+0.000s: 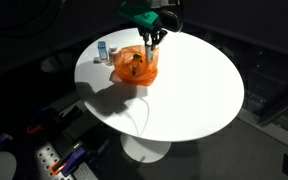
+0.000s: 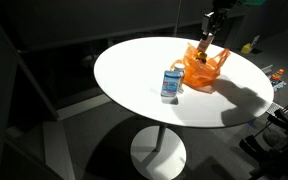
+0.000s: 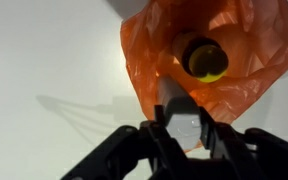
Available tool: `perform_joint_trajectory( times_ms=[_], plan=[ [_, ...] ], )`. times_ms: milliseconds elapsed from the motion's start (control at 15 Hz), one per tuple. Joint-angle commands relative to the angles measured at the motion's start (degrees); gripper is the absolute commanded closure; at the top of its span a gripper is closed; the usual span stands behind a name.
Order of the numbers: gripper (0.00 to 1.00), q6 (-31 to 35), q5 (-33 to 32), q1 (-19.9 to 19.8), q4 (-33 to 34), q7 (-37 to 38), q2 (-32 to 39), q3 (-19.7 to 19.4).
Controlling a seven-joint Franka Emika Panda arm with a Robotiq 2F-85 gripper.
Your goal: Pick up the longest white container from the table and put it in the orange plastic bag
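Gripper [image 3: 182, 130] stood over the orange bag [image 3: 144, 60] on the table [image 1: 194, 95], jaws pinching the white tube [image 3: 180, 102] at the bag's mouth.

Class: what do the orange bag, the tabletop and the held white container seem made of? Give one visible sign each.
The orange plastic bag: thin translucent plastic film; it crinkles and contents show through. The table: smooth white top, laminate or painted, cannot tell. The longest white container: plain opaque white, probably plastic; too blurred for certainty.
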Motion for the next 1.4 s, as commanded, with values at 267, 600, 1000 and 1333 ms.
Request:
perform_joint_trajectory(
  times_ms=[267, 600, 1000, 1333],
  plan=[
    [0.89, -2.5, -0.1, -1.0, 4.5, -1.4, 4.7, 0.7],
    [0.89, -3.9, 0.1, -1.1, 6.7, -1.3, 6.8, 0.9],
    [0.31, -6.9, -0.7, -0.6, 9.3, -0.7, 8.6, 0.7],
    [0.00, -7.3, -0.3, -0.6, 9.3, -1.0, 8.0, 1.0]
  ],
)
